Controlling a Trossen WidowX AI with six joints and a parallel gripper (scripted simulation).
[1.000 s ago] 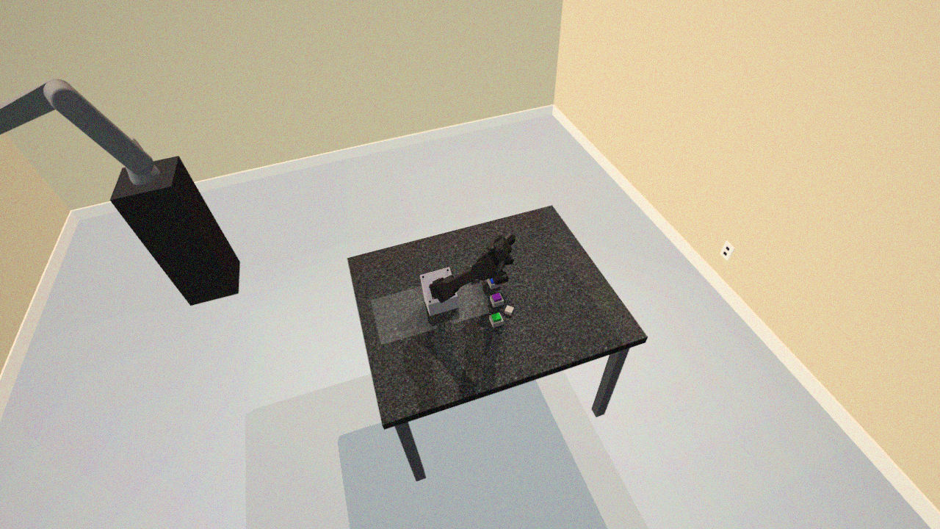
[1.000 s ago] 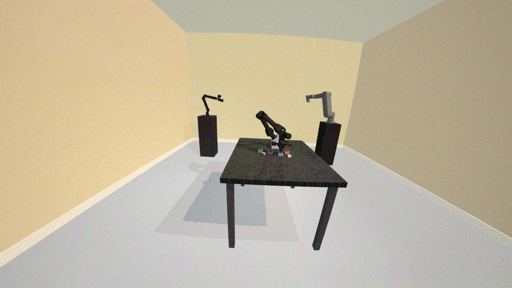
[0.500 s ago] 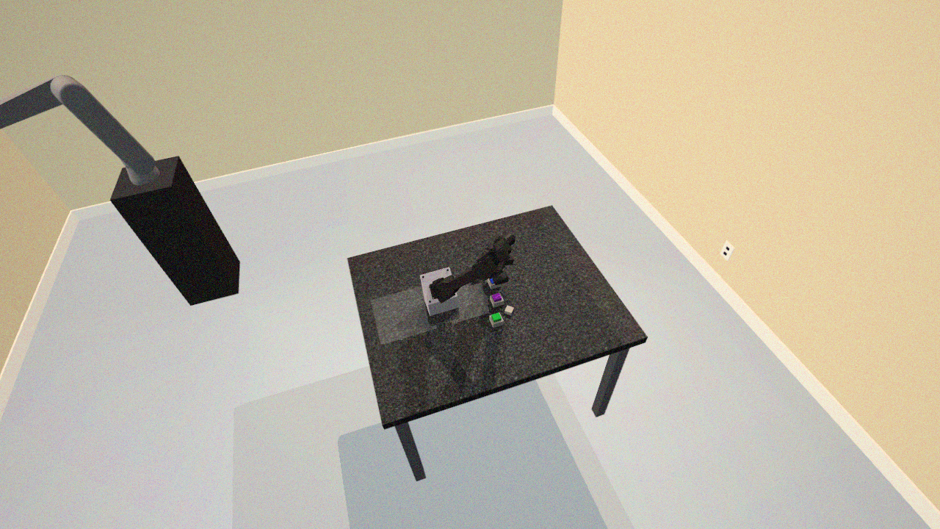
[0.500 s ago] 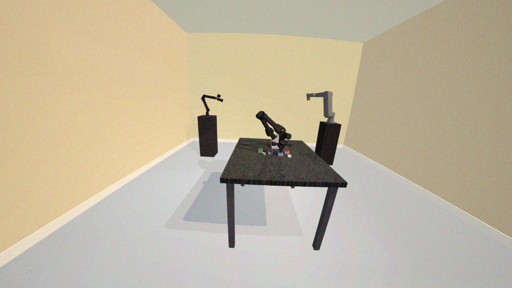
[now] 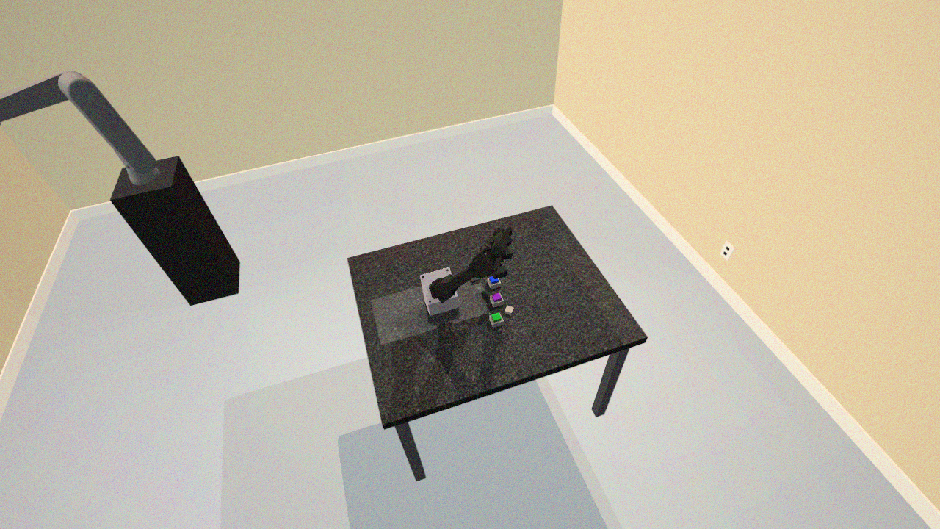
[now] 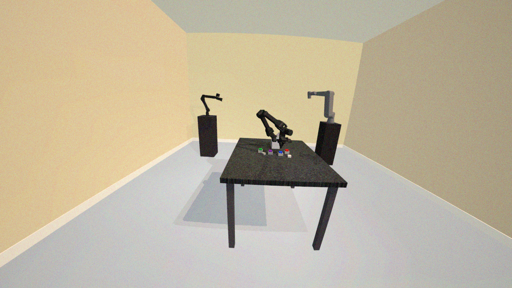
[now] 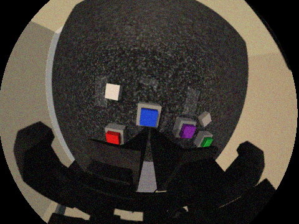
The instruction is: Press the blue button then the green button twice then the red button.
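Observation:
My gripper (image 7: 149,129) (image 6: 281,147) is shut with nothing between its fingers. In the wrist view its tips show just below the near edge of the blue button (image 7: 149,117) (image 5: 494,280) (image 6: 280,152); in the exterior view they are above the table, behind the blue button. The red button (image 7: 113,137) (image 6: 286,150) is to the left of the tips in the wrist view and cannot be made out in the top view. The green button (image 7: 207,142) (image 5: 496,317) (image 6: 260,149) is at the far right in the wrist view, beyond the purple one.
The purple button (image 7: 188,130) (image 5: 497,297) (image 6: 270,151) stands between blue and green. A white block (image 7: 112,91) (image 6: 289,156) lies beyond the red button. A paler block (image 7: 205,119) (image 5: 509,309) (image 6: 263,153) lies near purple and green. All are on the dark table (image 5: 558,315) (image 6: 286,171).

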